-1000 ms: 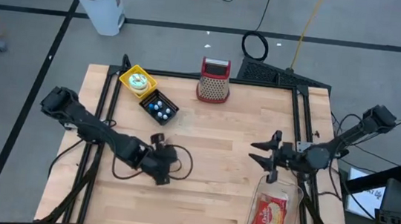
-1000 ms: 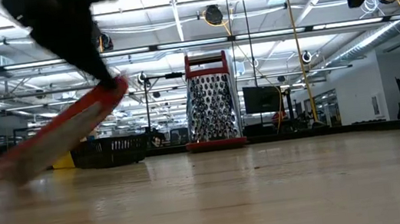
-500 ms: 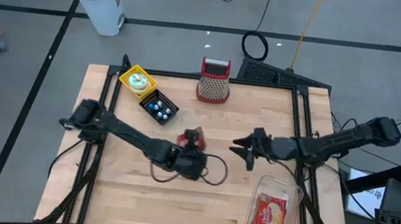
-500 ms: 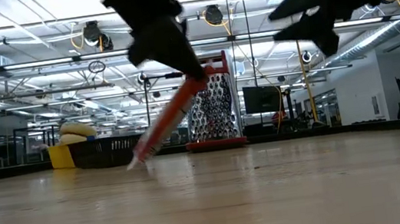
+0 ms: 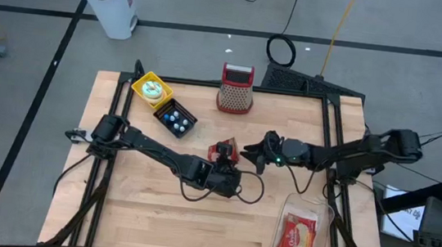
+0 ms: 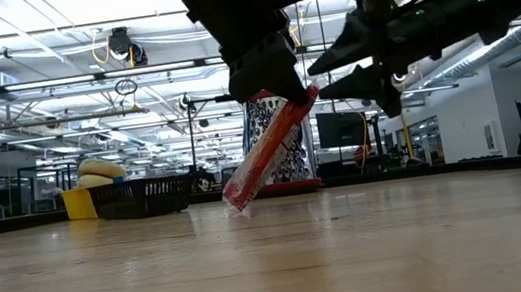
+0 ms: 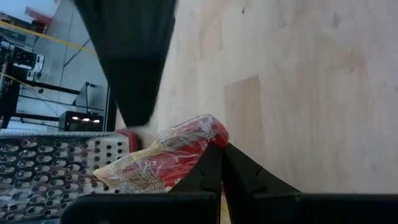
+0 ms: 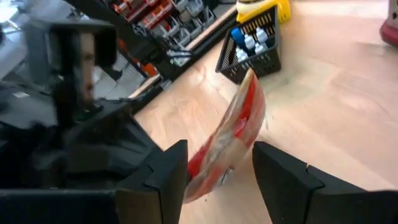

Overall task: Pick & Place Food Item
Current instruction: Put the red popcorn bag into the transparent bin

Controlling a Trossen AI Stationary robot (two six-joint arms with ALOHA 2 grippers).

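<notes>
Pale wood runs across the bench (image 5: 219, 222), and at its near right corner lies a clear container (image 5: 301, 240) with a red-and-yellow food pack inside. Farther in, at mid-bench, the left gripper (image 5: 227, 159) is clamped on a red food packet (image 5: 222, 151) — the left wrist view shows its two fingers (image 7: 205, 171) pressed together over the crinkled wrapper (image 7: 165, 155). In the low view the packet (image 6: 266, 150) hangs tilted, its lower end clear of the wood, its upper end pinched in the left gripper (image 6: 266, 70).

Just beside it, from the right, the right gripper (image 5: 252, 152) has come up to the packet's far end. Its fingers stand apart with the packet's edge (image 8: 233, 137) just ahead of them; the right wrist view shows the two dark fingers (image 8: 165, 171) open toward the wrapper, though whether they touch it cannot be told. In the low view the right gripper (image 6: 331, 71) points at the packet's top from the right.

Beyond, toward the far left, a black basket (image 5: 175, 119) of small bottles sits against a yellow tray (image 5: 152, 89). At the far edge — near the middle — stands a red-topped metal grater (image 5: 235, 88).
</notes>
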